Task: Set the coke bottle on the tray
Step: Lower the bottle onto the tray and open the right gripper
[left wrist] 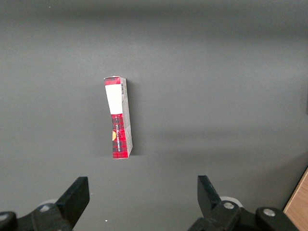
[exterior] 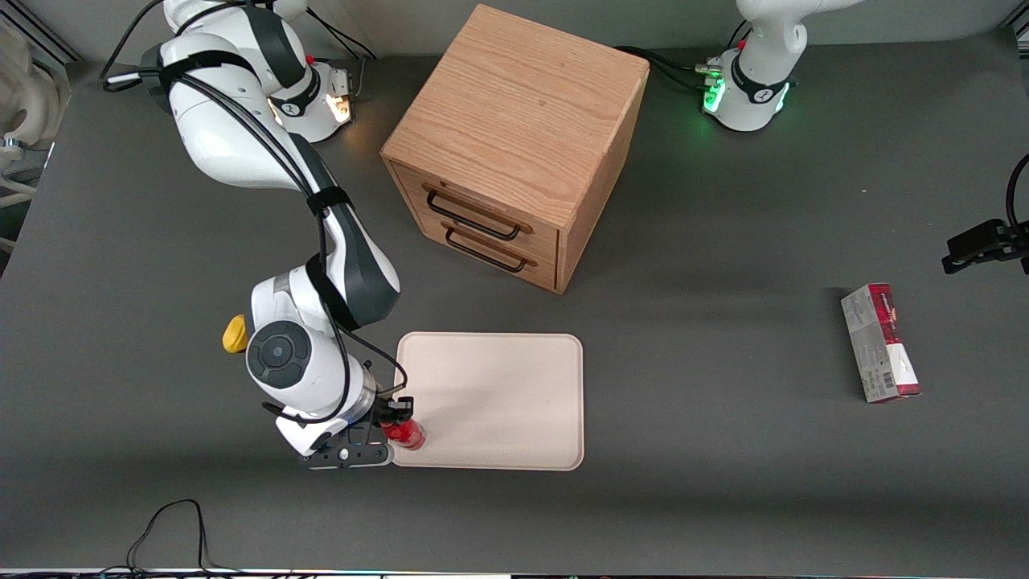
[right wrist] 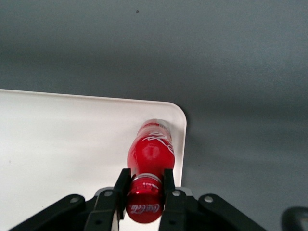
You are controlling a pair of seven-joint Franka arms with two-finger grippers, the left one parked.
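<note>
coke bottle [right wrist: 150, 149] is pinched at its neck between the fingers of the right gripper [right wrist: 144, 192], its long axis running down from the cap to a base over the tray [exterior: 514, 378] corner nearest the front camera, at the working arm's end, just inside the rim.

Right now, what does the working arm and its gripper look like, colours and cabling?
The working arm has glossy white shells with dark grey joint sections and a round grey cap at the wrist. Black cables run along it, strapped on by black bands. The gripper is matte black with two slim fingers and silver screw heads, over the tray corner.
</note>
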